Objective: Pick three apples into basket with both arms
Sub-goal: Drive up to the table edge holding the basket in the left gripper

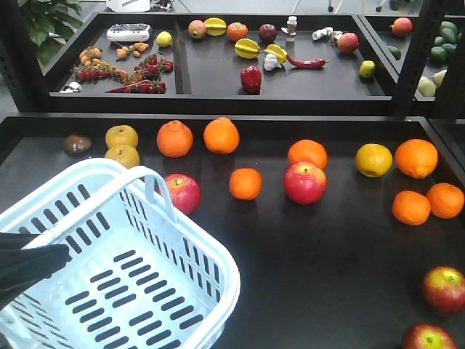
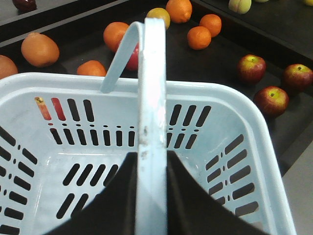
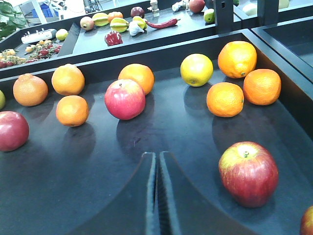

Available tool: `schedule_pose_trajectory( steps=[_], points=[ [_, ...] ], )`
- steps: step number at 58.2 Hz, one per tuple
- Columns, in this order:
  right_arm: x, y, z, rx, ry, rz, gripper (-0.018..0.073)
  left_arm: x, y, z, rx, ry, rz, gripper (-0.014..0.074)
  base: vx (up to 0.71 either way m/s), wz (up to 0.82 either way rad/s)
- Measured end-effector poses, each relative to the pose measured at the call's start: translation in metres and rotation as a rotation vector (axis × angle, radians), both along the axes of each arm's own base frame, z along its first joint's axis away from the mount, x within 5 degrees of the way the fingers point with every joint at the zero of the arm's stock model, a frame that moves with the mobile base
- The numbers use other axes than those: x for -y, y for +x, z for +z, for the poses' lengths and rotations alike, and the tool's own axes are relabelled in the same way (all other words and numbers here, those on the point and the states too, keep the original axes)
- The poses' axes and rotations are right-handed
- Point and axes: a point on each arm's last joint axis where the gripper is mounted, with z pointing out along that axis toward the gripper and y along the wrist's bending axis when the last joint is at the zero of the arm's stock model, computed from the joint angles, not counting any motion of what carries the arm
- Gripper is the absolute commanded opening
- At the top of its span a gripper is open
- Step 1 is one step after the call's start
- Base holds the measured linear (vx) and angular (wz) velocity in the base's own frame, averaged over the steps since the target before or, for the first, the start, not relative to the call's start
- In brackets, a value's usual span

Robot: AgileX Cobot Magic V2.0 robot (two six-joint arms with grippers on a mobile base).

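The pale blue basket (image 1: 131,291) is at the front left, with nothing in it. My left gripper (image 2: 151,157) is shut on its swing handle (image 2: 151,98), which runs up between the two black fingers; in the front view this gripper (image 1: 33,263) shows at the left edge. Three dark red apples lie right of the basket: one (image 2: 252,68), a second (image 2: 298,76) and a third (image 2: 270,100). Two of them show at the front right (image 1: 444,289) (image 1: 429,338). My right gripper (image 3: 157,155) is shut on nothing, low over the tray, with one apple (image 3: 248,172) just to its right.
Lighter pinkish-red apples (image 1: 304,182) (image 1: 182,193) and several oranges (image 1: 245,183) lie across the black tray (image 1: 327,291). A yellow citrus (image 1: 373,160) sits at the right. A raised rim (image 1: 218,116) separates a back tray holding mixed fruit and peppers.
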Motion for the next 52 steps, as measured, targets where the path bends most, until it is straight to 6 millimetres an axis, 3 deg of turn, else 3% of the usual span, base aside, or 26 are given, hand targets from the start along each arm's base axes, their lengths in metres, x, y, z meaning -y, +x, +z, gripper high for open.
schedule_pose_trajectory(
  steps=[52],
  points=[
    [0.0000, 0.0000, 0.0000, 0.000, 0.000, 0.000, -0.0005, -0.0001, 0.0010, 0.0012, 0.014, -0.008, 0.007, -0.0006, 0.00, 0.00]
  ],
)
